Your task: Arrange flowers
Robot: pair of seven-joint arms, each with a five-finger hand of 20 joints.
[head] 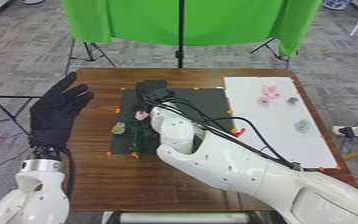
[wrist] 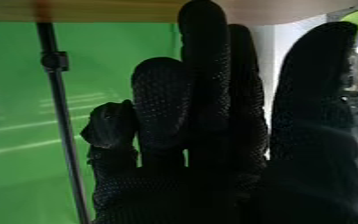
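In the head view, my right hand [head: 154, 91] is over the upper left part of the dark mat [head: 209, 100]. In the right wrist view that hand [wrist: 206, 110] is open, its fingers mostly extended and nothing visible in them. A pink flower [head: 141, 115] lies just below it on the mat, beside green stems [head: 135, 136]. Near the mat's left edge is a yellowish flower [head: 118, 128]. Pink blossoms [head: 270, 91] and a pale green one [head: 302, 125] rest on the white sheet [head: 251, 107]. My left hand [head: 55, 112] is open at the table's left edge.
The right forearm crosses the mat and the sheet's lower left part, hiding some of both. A small red item [head: 238, 132] is beside that arm. Orange markers line the mat and sheet. Beyond the brown table [head: 180, 76] hangs a green cloth [head: 140, 22] on a stand.
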